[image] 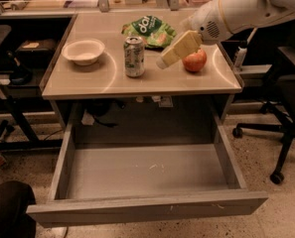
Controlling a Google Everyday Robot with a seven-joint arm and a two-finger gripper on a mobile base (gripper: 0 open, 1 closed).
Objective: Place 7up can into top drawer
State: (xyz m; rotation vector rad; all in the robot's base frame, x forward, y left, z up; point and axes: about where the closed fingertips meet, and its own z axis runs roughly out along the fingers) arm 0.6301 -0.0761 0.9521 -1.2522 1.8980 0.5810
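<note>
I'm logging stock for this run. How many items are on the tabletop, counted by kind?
Drink cans: 1, the 7up can
Bowls: 1, the white bowl
Chip bags: 1, the green chip bag
Fruit: 1, the red apple
Total: 4
The gripper hangs over the tabletop, between the 7up can and the red apple.

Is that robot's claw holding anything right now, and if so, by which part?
Nothing is held. The claw hangs above the tabletop between the red apple and the silver-white 7up can with green markings, which stands free, untouched.
</note>
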